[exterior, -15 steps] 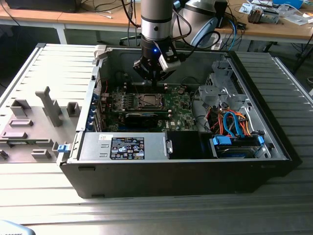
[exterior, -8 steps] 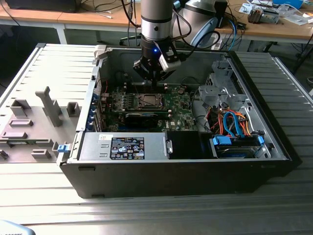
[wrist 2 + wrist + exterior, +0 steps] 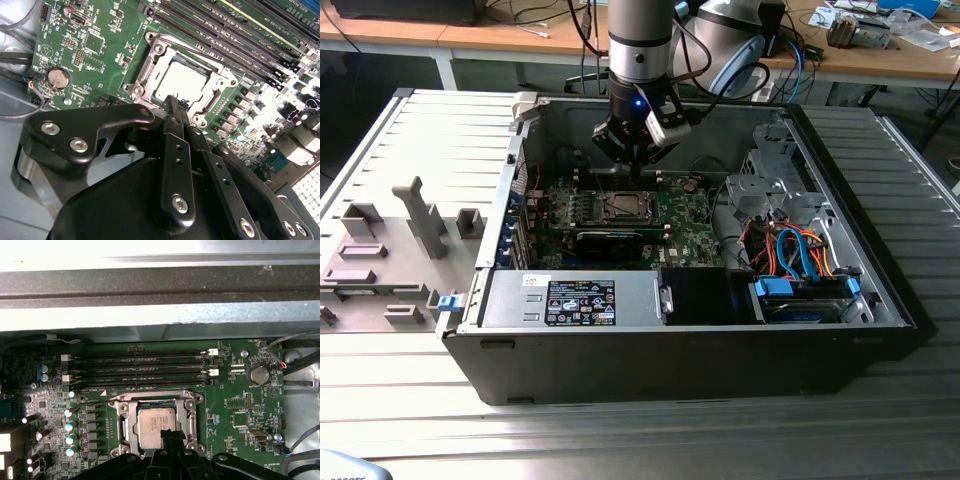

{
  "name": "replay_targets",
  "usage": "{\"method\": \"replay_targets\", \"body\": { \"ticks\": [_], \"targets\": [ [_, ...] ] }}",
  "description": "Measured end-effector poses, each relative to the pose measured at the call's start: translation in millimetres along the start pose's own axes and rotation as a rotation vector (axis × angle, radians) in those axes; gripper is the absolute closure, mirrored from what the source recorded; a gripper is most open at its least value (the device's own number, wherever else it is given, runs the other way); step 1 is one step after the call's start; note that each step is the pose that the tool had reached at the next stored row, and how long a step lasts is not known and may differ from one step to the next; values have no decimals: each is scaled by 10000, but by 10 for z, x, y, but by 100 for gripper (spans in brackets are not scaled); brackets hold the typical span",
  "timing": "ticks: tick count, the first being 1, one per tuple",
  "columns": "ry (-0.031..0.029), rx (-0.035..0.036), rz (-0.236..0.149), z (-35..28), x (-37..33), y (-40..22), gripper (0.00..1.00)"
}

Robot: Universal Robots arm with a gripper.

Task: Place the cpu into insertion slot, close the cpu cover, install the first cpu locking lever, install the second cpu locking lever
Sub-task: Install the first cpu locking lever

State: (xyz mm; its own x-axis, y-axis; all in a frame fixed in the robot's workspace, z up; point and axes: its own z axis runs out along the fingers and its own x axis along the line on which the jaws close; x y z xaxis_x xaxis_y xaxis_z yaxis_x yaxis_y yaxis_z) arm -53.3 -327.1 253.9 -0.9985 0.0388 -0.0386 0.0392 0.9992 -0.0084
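Note:
The cpu (image 3: 155,422), a dull silver square, lies flat in the insertion slot (image 3: 160,48) on the green motherboard (image 3: 685,235). The cpu cover (image 3: 125,426), a metal frame with a window, lies down around the chip (image 3: 182,80). A thin lever rod (image 3: 95,403) juts out sideways from one corner of the socket. My gripper (image 3: 172,103) is shut, its black fingers pressed together with nothing between them. Its tips (image 3: 168,434) hang just over the socket's edge beside the chip; whether they touch is unclear. In the exterior view the gripper (image 3: 635,172) stands just behind the socket (image 3: 623,207).
Long black memory slots (image 3: 150,367) run beside the socket, close to the case wall (image 3: 150,315). A coin battery (image 3: 258,374) sits on the board. A drive cage with orange and blue cables (image 3: 800,260) is at the exterior view's right, a power supply (image 3: 580,300) in front.

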Motion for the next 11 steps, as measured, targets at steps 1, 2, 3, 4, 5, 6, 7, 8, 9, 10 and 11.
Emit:
{"method": "replay_targets", "body": {
  "ticks": [1, 2, 3, 4, 5, 6, 7, 8, 9, 10, 11],
  "targets": [
    [0, 0, -12, 0, 0, 0, 89],
    [-1, -1, -27, 0, 0, 0, 89],
    [-1, -1, -37, 0, 0, 0, 89],
    [-1, -2, -49, 0, 0, 0, 89],
    [0, -2, -60, 0, 0, 0, 89],
    [-1, -3, -76, 0, 0, 0, 89],
    [-1, -4, -93, 0, 0, 0, 89],
    [-1, -4, -107, 0, 0, 0, 89],
    [-1, -5, -120, 0, 0, 0, 89],
    [-1, -5, -140, 0, 0, 0, 89],
    [-2, -6, -153, 0, 0, 0, 89]
  ]
}}
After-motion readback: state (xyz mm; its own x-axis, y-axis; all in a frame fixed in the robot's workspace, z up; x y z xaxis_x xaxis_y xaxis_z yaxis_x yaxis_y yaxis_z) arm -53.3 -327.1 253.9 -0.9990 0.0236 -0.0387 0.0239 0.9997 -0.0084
